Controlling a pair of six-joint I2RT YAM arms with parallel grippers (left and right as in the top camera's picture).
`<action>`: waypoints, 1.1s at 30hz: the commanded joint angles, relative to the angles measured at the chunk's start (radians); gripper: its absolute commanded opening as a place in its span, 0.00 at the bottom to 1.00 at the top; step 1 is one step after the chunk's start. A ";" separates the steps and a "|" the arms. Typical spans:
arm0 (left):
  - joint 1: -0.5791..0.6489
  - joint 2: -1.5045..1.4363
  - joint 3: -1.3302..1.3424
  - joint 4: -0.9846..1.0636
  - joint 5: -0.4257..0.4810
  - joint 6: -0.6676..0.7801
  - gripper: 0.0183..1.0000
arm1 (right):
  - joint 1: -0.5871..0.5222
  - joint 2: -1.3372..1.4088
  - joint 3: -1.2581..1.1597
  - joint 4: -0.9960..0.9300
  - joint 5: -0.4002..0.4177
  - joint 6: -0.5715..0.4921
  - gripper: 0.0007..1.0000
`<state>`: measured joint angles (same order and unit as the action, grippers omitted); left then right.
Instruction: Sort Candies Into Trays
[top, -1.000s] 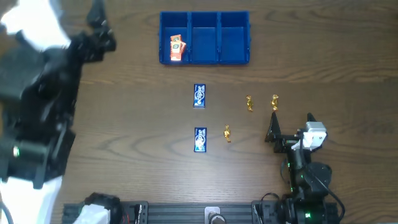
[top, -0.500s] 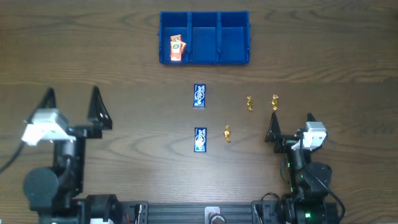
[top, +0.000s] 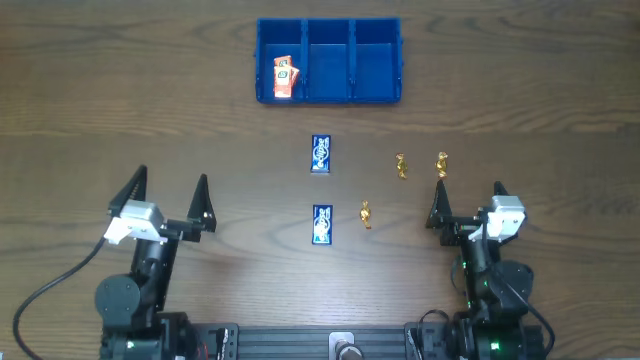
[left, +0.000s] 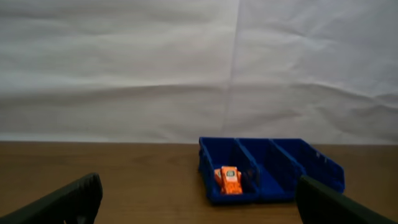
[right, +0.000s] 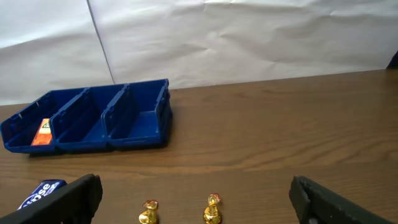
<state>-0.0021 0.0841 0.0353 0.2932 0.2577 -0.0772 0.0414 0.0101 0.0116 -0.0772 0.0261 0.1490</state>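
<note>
The bench (top: 200, 100) is dark brown wood with a fine grain running across it. At its far side sits the tray (top: 330, 22), a rectangular bin of glossy blue plastic split by two thin walls into three equal compartments. The orange candies (top: 285, 78), small flat packets with a pale patch on the face, lie in the left compartment. The middle and right ones hold nothing.

On the open bench between tray and arms lie two flat, oblong packets in shiny blue wrap with white print: the farther blue bar (top: 321, 154) and the nearer blue bar (top: 322, 224), one almost straight behind the other and well apart. Three gold candies (top: 365, 214) (top: 401, 166) (top: 441, 163) are small crinkled foil twists. One is just right of the nearer bar and two sit side by side farther back on the right.

The left claw (top: 170, 190) is held well above the left side of the bench, its dark tapered fingers spread apart and holding nothing. The right claw (top: 469, 195) is on the right side, fingers likewise apart and empty, near the gold pair.

In the wrist views a creased white backdrop (left: 186, 62) hangs behind the bench.
</note>
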 joint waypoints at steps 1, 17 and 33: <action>-0.006 -0.021 -0.031 -0.020 0.028 0.011 1.00 | 0.004 -0.007 -0.004 -0.003 0.005 0.006 1.00; -0.042 -0.081 -0.031 -0.348 0.016 0.067 1.00 | 0.004 -0.007 -0.004 -0.003 0.005 0.006 1.00; -0.064 -0.080 -0.031 -0.345 0.016 0.067 1.00 | 0.004 -0.007 -0.004 -0.003 0.005 0.006 1.00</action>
<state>-0.0624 0.0128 0.0242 -0.0185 0.2600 -0.0250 0.0414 0.0101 0.0116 -0.0776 0.0261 0.1490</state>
